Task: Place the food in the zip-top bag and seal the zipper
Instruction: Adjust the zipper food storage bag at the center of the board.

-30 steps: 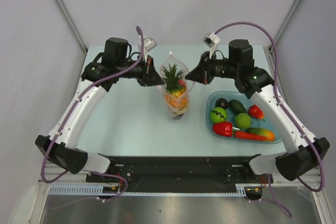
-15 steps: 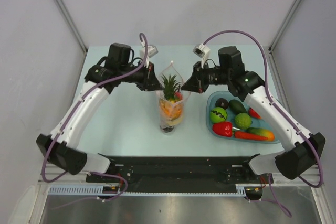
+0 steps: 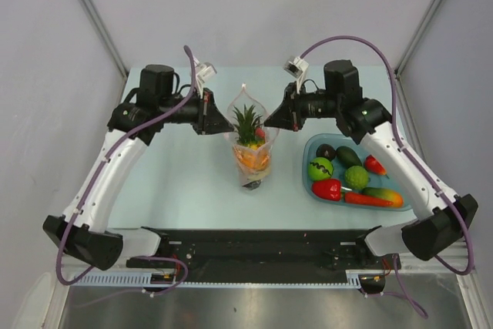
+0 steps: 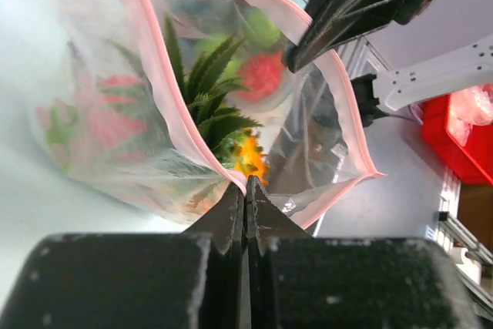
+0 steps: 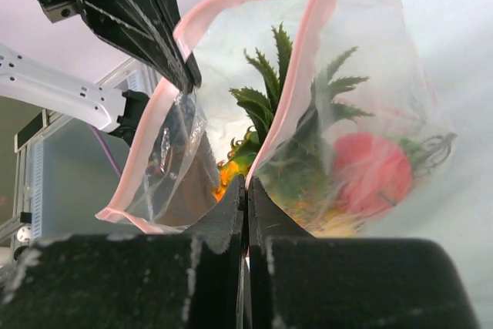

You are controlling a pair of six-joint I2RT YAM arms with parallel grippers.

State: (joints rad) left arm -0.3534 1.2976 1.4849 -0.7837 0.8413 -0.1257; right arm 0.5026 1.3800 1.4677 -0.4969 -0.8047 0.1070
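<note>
The zip-top bag [image 3: 250,144] hangs upright over the middle of the table [image 3: 177,182], held between the two arms with its mouth facing up. The left gripper [image 3: 223,122] is clamped on the left end of the mouth; in its wrist view the fingers press flat together with the clear film pinched between them. The right gripper [image 3: 269,122] grips the right end the same way, its fingers closed on the rim.

The pink zipper [image 5: 299,52] is unsealed, and its two sides bow apart into a wide oval. Inside the bag sits a pineapple [image 3: 247,122], its green crown reaching up toward the mouth and its orange body lower down. A red piece [image 5: 368,171] lies beside the pineapple against the bag wall. Whether the bag's bottom rests on the table cannot be told.

To the right of the bag, near but apart from it, the light blue tray [image 3: 306,167] holds more food: a green ball [image 3: 320,169], a red pepper [image 3: 326,189], a carrot [image 3: 368,199] and a cucumber [image 3: 348,156].
</note>
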